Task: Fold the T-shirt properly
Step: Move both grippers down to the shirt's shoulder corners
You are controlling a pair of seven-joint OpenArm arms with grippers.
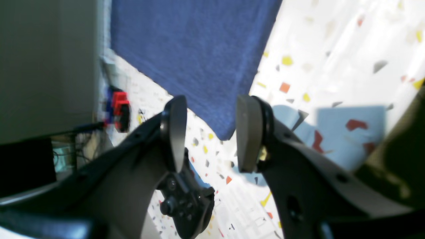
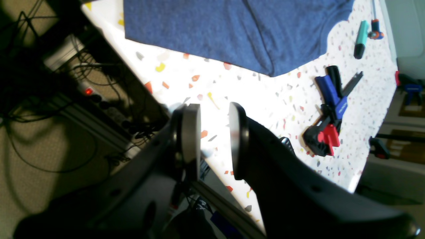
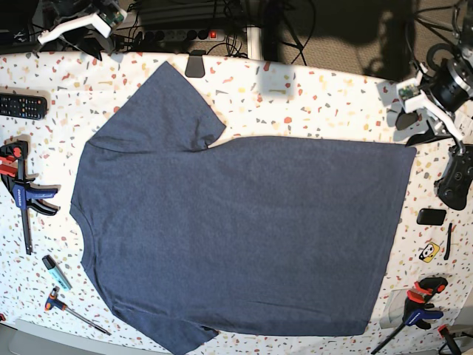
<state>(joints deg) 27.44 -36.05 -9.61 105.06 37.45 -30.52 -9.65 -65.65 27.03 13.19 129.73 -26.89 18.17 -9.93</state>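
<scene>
On a white speckled worktop (image 3: 318, 96), a large navy-blue T-shirt (image 3: 244, 237) lies spread flat, plain side up, sleeves toward the side of the right arm and hem toward the side of the left arm.

The left gripper (image 1: 212, 132) hangs above the worktop with its fingers (image 1: 247, 132) parted and nothing between them. A hem corner of the T-shirt (image 1: 199, 56) lies just beyond the gap between the fingertips, not touched by either. A black game controller (image 1: 187, 205) rests on the worktop below the nearer finger, and a red and blue clamp (image 1: 118, 108) sits farther off to that side.

The right gripper (image 2: 214, 136) is also released, its fingers (image 2: 191, 139) apart and holding nothing, poised over the worktop's edge. One sleeve of the T-shirt (image 2: 232, 30) lies ahead of the fingertips, well apart from them. Off to one side of the fingers lie a blue, black and red bar clamp (image 2: 327, 116) and, farther away, a teal marker (image 2: 361, 38).

In the base view a black remote control (image 3: 22, 105) rests on the worktop near the right arm.
</scene>
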